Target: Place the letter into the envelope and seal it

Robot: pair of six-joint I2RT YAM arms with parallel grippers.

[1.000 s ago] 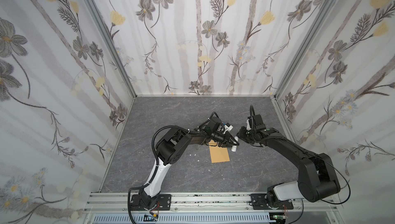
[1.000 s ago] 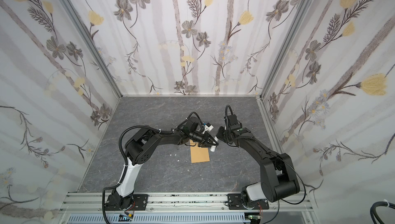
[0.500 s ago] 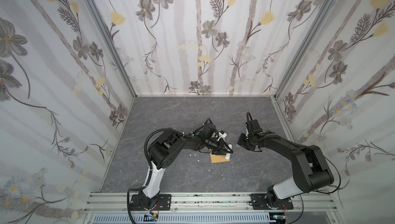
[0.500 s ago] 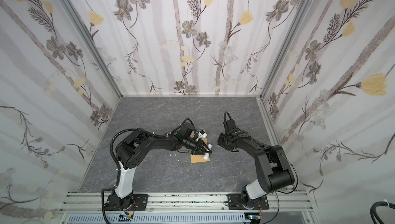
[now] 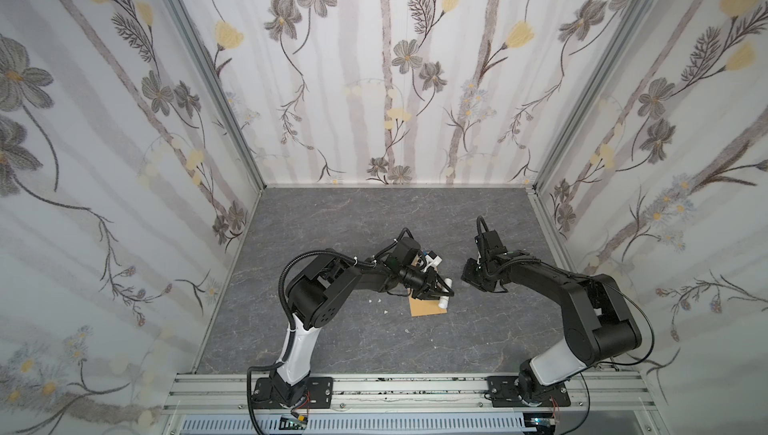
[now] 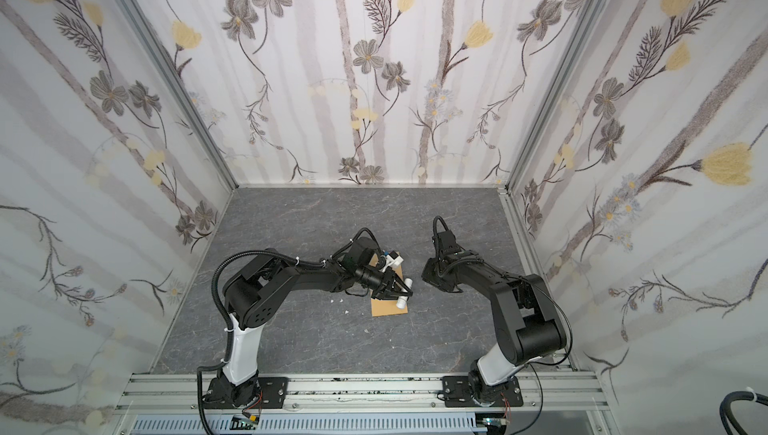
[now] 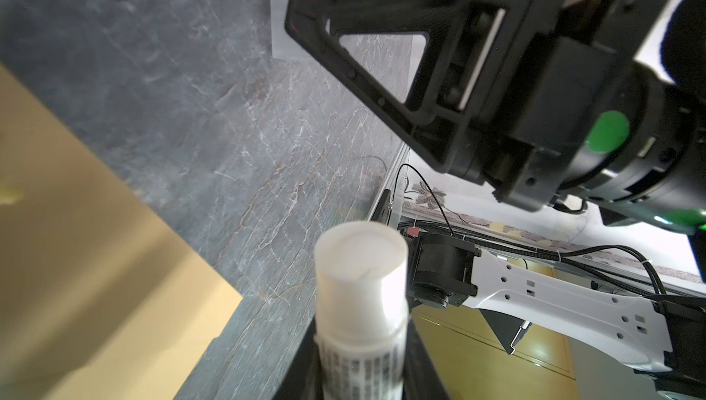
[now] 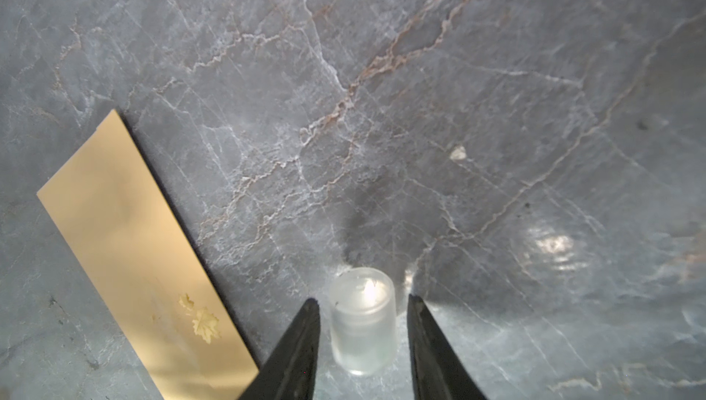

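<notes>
Envelope (image 5: 426, 309) flat on the table (image 5: 374, 354), its near end exposed in both top views, the rest running away under the left gripper (image 5: 432, 287). The right wrist view shows the envelope (image 8: 126, 245) plain brown face up, with the sticker (image 8: 204, 323) near one end. Its contents are not visible, so whether the letter is inside cannot be told. Small white scraps (image 5: 385, 311) lie just beside the near end.

The left gripper hangs low over the envelope, jaws clenched on a white tube (image 7: 359, 302), uncapped, its tip bare. Contact with the paper cannot be told.

Slightly farther and to the right, the right gripper (image 8: 361, 304) points down at the table. Its jaws are closed on a translucent cap (image 8: 363, 325). The cap is held above the table, near the envelope but apart from it.
</notes>
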